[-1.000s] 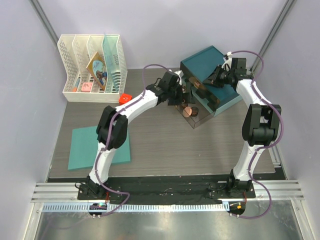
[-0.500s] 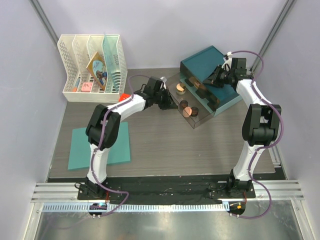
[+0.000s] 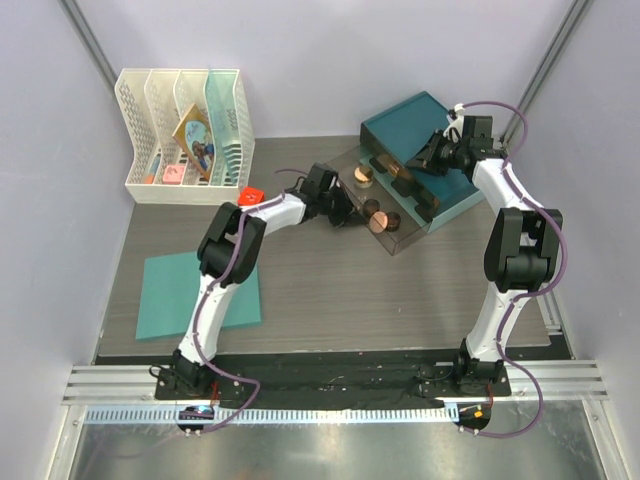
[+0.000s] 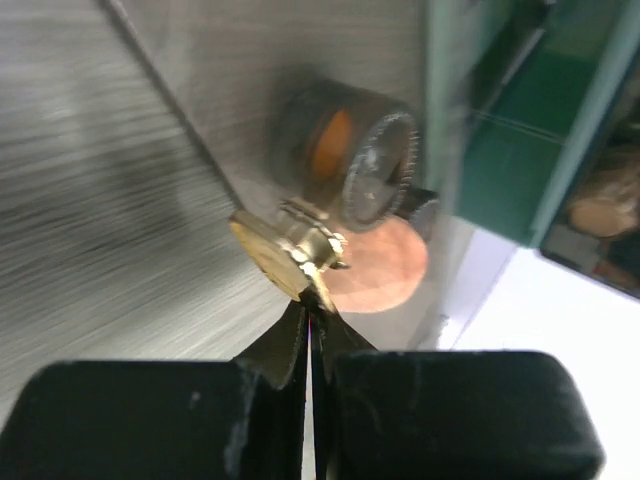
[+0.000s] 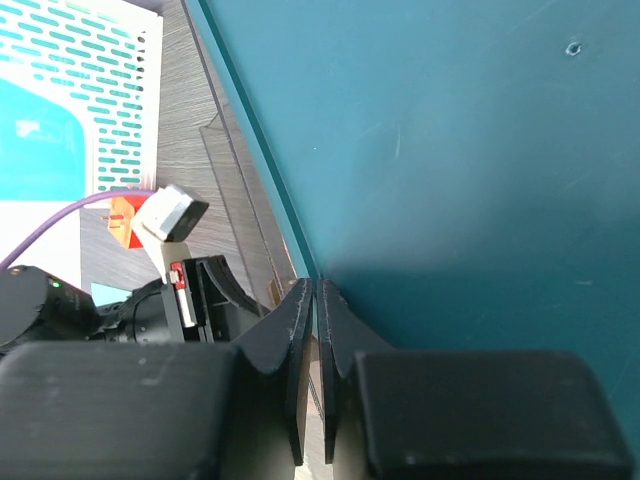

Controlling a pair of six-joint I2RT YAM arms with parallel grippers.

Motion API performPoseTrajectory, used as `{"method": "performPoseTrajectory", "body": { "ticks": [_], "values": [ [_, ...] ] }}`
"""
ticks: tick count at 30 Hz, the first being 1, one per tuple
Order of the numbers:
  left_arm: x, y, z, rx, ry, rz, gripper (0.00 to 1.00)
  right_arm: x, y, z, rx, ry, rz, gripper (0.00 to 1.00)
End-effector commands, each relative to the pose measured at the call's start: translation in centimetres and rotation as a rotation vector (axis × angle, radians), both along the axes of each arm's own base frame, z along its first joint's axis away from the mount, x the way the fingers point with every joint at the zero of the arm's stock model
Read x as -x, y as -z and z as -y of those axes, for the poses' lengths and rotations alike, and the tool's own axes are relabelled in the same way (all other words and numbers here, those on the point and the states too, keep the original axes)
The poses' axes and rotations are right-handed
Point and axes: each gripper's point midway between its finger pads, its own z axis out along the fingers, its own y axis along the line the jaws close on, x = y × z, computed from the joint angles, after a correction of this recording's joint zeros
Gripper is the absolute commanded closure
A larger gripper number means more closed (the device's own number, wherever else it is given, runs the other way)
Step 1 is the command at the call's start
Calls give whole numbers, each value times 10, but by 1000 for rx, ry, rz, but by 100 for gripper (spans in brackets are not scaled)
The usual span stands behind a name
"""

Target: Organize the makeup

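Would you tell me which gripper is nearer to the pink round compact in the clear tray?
Left. The left gripper is right beside the pink round compact; the right gripper is farther back, over the teal box.

Table [image 3: 330, 290]: grey woodgrain noted. Mat [image 3: 165, 295], box [image 3: 420, 125]: teal recorded. Rack [image 3: 140, 120]: white, slotted pattern. Round compact [image 4: 378, 268]: coppery pink. Gold-lidded jar [image 3: 363, 176]: lid gold. Cables [image 3: 490, 105]: purple.
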Motion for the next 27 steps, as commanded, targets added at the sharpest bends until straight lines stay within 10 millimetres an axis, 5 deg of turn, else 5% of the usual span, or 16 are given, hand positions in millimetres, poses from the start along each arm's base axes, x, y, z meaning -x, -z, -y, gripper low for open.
{"method": "performPoseTrajectory", "body": {
  "ticks": [1,7,11,12,14,17,20,21,23,24,27],
  "values": [
    [-27,-57,39,143,-2,134,100,138,165,22,185,9,-723,86],
    [-38,-74,79,257,-22,150,92,136,165,21,180,8,-721,86],
    [-49,-61,104,330,-55,115,89,136,162,21,176,10,-718,86],
    [-52,-73,113,362,-50,134,88,136,162,20,175,8,-717,86],
    [-56,-61,121,377,-60,99,86,135,159,20,174,8,-710,86],
    [-61,-80,130,426,-54,122,84,135,157,20,173,9,-709,86],
    [-59,-75,126,420,-43,132,79,134,155,20,175,11,-701,86],
    [-55,-98,124,441,-27,166,77,134,154,20,173,10,-701,86],
    [-47,-96,114,408,7,219,68,132,147,20,175,13,-682,86],
    [-40,-142,106,438,31,300,65,131,144,21,176,17,-674,86],
    [-19,-179,84,466,84,448,43,122,124,18,161,22,-619,86]
  ]
}}
